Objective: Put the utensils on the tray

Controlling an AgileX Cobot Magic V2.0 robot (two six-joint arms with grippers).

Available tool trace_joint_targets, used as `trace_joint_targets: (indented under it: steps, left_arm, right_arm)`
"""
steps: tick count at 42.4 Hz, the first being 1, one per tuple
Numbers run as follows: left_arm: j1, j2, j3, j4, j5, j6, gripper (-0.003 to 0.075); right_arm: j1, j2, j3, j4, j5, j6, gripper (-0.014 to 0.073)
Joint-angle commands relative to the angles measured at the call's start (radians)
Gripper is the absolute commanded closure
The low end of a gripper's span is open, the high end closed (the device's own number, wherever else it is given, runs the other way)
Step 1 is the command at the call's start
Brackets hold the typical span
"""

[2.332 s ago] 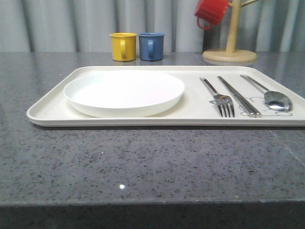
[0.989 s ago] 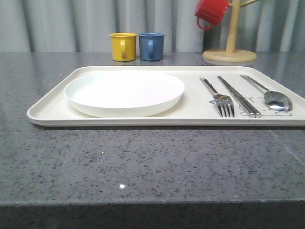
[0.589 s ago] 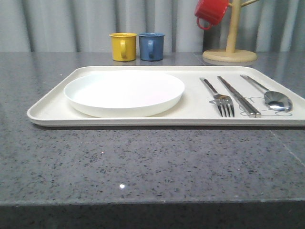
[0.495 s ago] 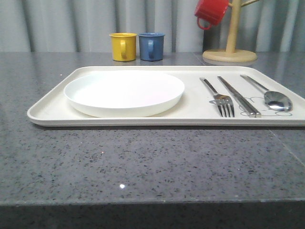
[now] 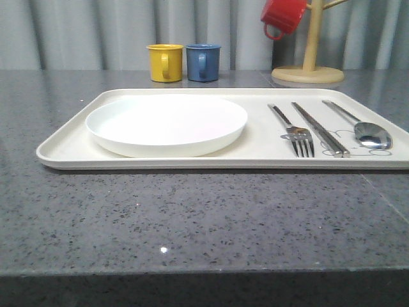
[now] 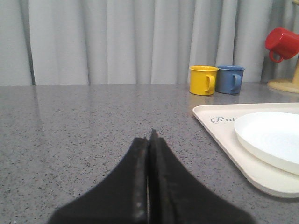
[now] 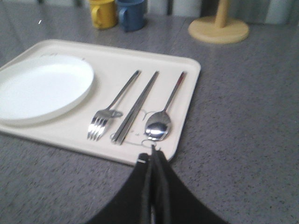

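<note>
The fork (image 5: 296, 130), chopsticks (image 5: 321, 130), spoon (image 5: 365, 128) and plate (image 5: 166, 123) are lying on the tray (image 5: 64, 146). Both grippers (image 6: 149, 140) (image 7: 153, 154) are sitting clenched and empty. The thin, slippery metal probably needs a mid-handle pinch.

Cream tray (image 5: 70, 144) lies flat mid-desk: white plate (image 5: 166, 123) at its left end, fork (image 5: 293, 130), chopsticks (image 5: 319, 128), spoon (image 5: 364, 130) side by side right.

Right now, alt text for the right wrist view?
Cream tray on a gray counter holds a white plate beside a fork, chopsticks and spoon lying parallel. The shut right tool sits near the tray's edge.
</note>
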Motion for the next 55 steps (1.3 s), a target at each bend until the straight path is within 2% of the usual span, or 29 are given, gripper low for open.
trace_joint_targets:
  steps: [1,7,17,55]
  left_arm:
    - [-0.001,-0.022,0.013,-0.009,-0.082,0.000,0.0741]
    - [-0.001,-0.022,0.013,-0.009,-0.082,0.000,0.0741]
    - [-0.001,-0.022,0.013,-0.009,-0.082,0.000,0.0741]
    - [-0.001,-0.022,0.013,-0.009,-0.082,0.000,0.0741]
  right_arm:
    - [-0.069,-0.071,0.095,0.028,-0.246,-0.004,0.0706]
    - [-0.125,-0.173,0.259,0.028,-0.385,-0.004,0.0706]
    - [-0.161,-0.182,0.394,0.028,-0.546,-0.004,0.0706]
    - [-0.163,-0.182,0.390,0.022,-0.537,-0.004,0.0706]
